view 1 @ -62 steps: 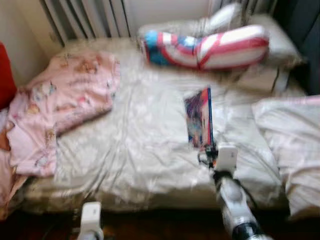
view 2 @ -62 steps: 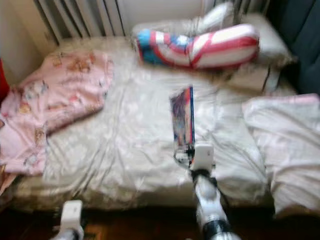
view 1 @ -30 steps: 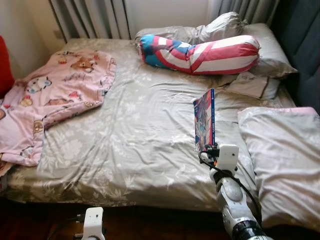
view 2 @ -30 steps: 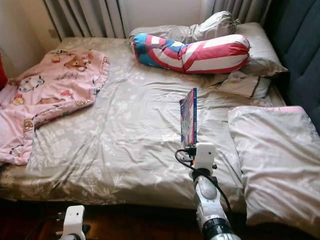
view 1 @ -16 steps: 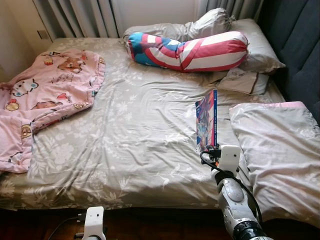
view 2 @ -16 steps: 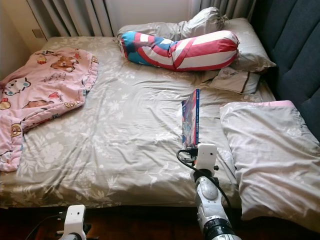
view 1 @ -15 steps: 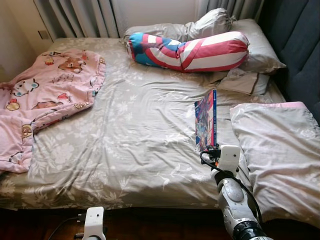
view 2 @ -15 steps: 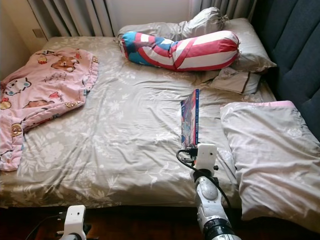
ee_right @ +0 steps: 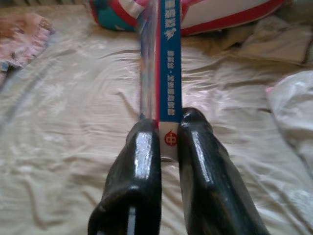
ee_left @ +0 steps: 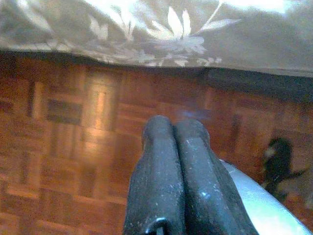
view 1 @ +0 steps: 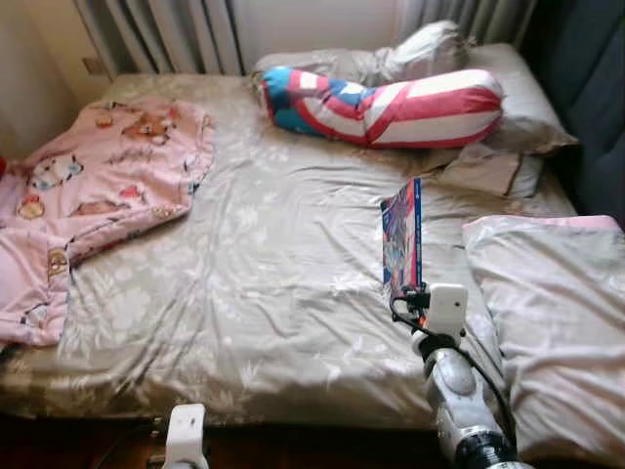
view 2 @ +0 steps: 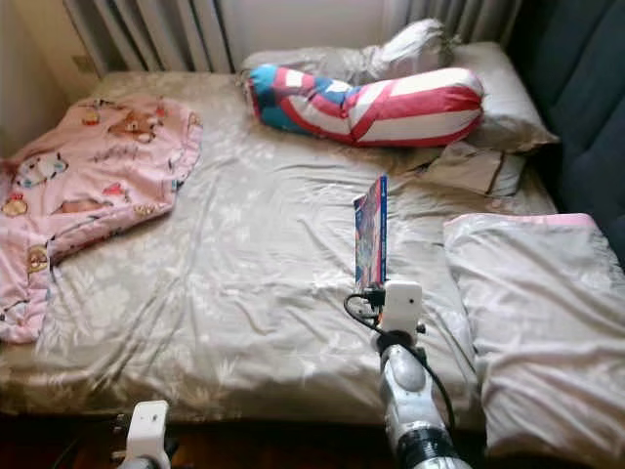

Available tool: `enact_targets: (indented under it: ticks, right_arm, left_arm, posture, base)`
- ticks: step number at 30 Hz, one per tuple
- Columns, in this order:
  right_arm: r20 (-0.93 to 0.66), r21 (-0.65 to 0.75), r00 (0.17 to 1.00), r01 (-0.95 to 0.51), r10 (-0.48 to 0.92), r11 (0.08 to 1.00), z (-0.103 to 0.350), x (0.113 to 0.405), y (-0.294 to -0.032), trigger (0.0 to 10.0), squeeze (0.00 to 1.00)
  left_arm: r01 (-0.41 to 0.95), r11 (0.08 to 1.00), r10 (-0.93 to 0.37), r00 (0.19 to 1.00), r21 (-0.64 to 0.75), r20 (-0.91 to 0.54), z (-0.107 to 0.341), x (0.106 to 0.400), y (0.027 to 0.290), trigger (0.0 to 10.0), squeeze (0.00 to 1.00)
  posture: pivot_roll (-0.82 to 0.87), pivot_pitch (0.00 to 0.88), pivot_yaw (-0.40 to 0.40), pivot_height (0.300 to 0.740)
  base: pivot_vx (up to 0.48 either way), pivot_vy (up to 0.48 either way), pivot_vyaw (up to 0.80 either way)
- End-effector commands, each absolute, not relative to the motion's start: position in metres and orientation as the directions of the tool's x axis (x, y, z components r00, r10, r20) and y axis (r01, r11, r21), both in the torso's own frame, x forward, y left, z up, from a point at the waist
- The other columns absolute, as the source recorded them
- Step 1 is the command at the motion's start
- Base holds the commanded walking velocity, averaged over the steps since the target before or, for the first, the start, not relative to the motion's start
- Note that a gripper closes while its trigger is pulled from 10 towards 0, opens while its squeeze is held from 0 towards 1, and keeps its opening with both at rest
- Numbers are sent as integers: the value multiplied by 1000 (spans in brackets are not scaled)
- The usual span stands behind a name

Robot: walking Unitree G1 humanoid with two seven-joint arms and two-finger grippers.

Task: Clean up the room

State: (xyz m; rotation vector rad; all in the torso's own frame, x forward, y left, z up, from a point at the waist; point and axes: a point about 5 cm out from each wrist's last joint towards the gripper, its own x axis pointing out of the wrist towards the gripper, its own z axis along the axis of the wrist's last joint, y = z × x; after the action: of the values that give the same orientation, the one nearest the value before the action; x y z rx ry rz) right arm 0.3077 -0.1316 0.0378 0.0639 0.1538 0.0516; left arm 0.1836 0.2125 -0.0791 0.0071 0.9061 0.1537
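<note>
Pinching the book [ee_right: 168, 63] by its spine end, the right gripper [ee_right: 168, 142] holds it upright above the bed [view 1: 264, 283]. Thin, light, probably floppy (grip near the spine). Left gripper [ee_left: 175, 132] pressed together, idle.

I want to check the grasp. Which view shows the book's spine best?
The right wrist view: the book stands spine-on, pinched in the right gripper. Both eye views show it smaller, upright above the bed.

Right end effector [view 1: 408, 293] holds a book [view 1: 403, 236] upright over the bed [view 1: 273, 283]. Pink blanket [view 1: 88, 186] lies left; striped bolster [view 1: 386, 98] lies at the head.
</note>
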Motion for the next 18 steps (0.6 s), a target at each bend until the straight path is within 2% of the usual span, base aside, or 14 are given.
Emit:
enact_targets:
  ticks: [1,9,12,18]
  right_arm:
    - [-122,52,992,-18,24,999,42,309,-144,10000,0]
    - [-138,59,990,-9,17,998,40,309,-145,10000,0]
    - [-138,57,990,-16,24,998,40,309,-144,10000,0]
    - [-136,47,991,-16,22,999,40,309,-144,10000,0]
  left_arm:
    - [-117,991,118,604,59,-788,-79,186,206,10000,0]
    - [-116,991,120,603,62,-788,-80,186,206,10000,0]
    - [-117,991,121,603,63,-788,-79,186,206,10000,0]
    - [-114,991,121,602,65,-789,-80,186,206,10000,0]
  posture:
    - [-81,99,10,740]
    - [-81,100,8,740]
    - [-80,100,8,740]
    - [-81,101,8,740]
  base:
    - [289,0,0]
    - [283,0,0]
    - [0,0,-752]
    - [0,0,0]
